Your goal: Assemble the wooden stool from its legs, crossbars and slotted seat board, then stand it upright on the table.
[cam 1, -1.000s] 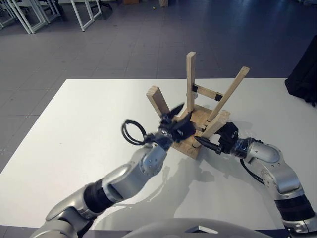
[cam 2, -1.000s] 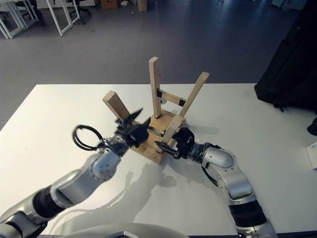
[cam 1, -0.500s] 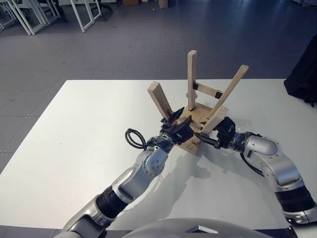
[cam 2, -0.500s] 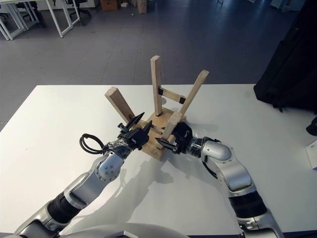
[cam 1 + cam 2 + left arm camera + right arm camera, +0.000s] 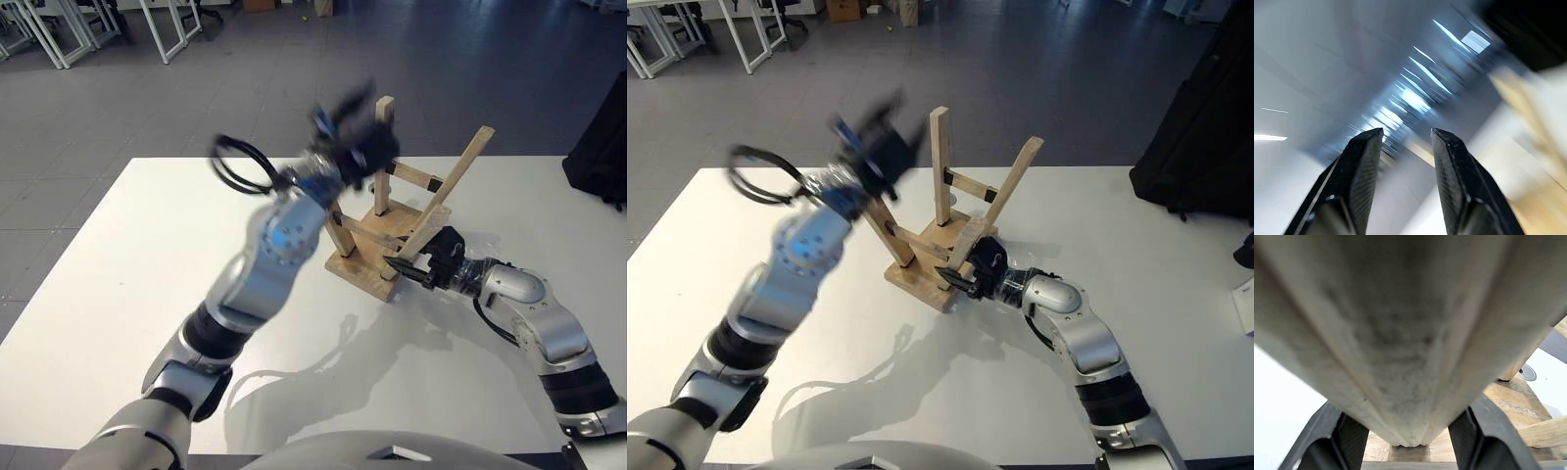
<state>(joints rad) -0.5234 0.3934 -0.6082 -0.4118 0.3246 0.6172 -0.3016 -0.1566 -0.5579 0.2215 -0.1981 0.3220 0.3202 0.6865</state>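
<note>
Wrist views: right hand (image 5: 1408, 444) clamps a stool leg (image 5: 1400, 333); left hand (image 5: 1406, 134) gapes empty.

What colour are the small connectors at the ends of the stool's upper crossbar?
Black connectors, on a pale wooden crossbar; clearest in the left eye view.

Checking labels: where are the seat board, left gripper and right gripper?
seat board (image 5: 358, 276): left eye view, near edge.
left gripper (image 5: 1406, 134): left wrist view, between fingertips.
right gripper (image 5: 400, 268): left eye view, between fingertips gripping a leg (image 5: 1400, 333).
</note>
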